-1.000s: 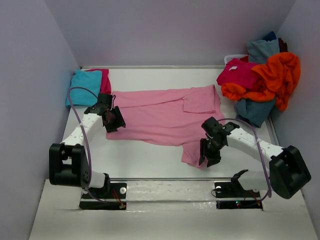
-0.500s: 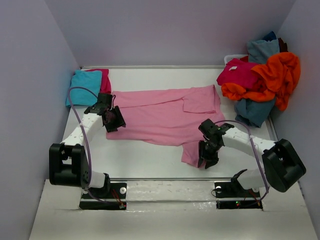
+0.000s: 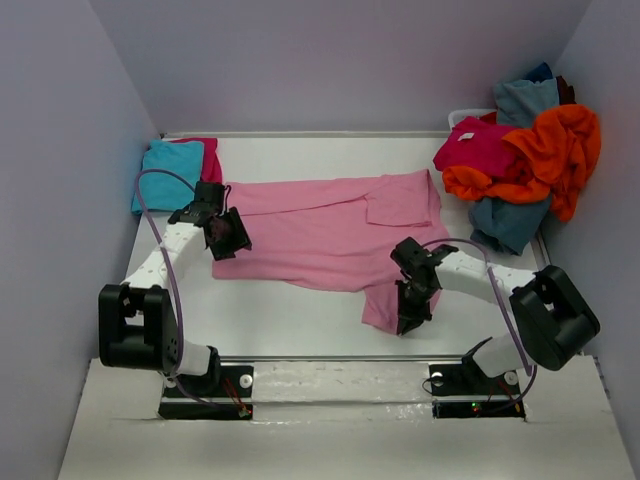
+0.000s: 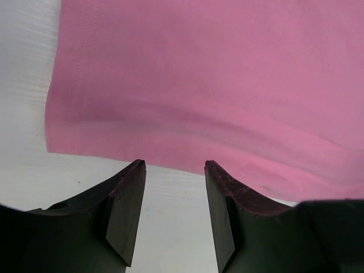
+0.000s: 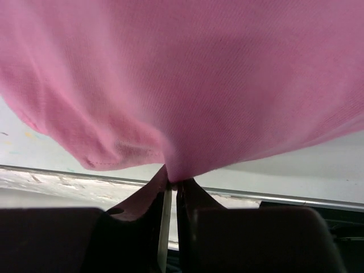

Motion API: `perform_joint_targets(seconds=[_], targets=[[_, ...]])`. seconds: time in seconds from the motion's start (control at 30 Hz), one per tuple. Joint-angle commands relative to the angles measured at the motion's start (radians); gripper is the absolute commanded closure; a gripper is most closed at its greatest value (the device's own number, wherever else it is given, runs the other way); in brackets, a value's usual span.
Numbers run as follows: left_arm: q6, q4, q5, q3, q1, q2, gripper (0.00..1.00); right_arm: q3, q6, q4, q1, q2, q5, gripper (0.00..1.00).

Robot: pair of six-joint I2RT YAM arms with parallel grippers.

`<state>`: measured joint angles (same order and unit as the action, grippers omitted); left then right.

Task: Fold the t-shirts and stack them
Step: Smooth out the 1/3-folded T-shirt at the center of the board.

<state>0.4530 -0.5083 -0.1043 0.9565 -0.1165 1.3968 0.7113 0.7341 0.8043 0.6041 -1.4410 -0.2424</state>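
The light pink t-shirt point(image 3: 320, 235) lies spread across the middle of the table, one part running down toward the near edge. My right gripper point(image 3: 412, 318) is shut on that near part; in the right wrist view the pink cloth point(image 5: 187, 85) is pinched between the fingertips point(image 5: 185, 190). My left gripper point(image 3: 232, 238) hovers at the shirt's left hem, open, with bare table between its fingers point(image 4: 128, 199) and the pink hem point(image 4: 170, 131) just beyond them. Turquoise and magenta t-shirts point(image 3: 170, 170) lie folded at the back left.
A heap of magenta, orange and grey-blue shirts point(image 3: 525, 160) fills the back right corner. Lilac walls close in the table point(image 3: 290, 315) on three sides. A metal strip point(image 5: 273, 196) runs along the near edge, close under my right gripper.
My right gripper has slid a little left and down toward the table and closed on the pink shirt's near part. The left gripper shifted slightly.
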Motion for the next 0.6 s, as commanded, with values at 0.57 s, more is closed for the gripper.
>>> perform_joint_targets(seconds=[0.57], targets=[[-0.02, 0.002, -0.005, 0.057, -0.002, 0.065, 0.43, 0.346, 0.041, 0.251, 0.011, 0.108, 0.236, 0.91]])
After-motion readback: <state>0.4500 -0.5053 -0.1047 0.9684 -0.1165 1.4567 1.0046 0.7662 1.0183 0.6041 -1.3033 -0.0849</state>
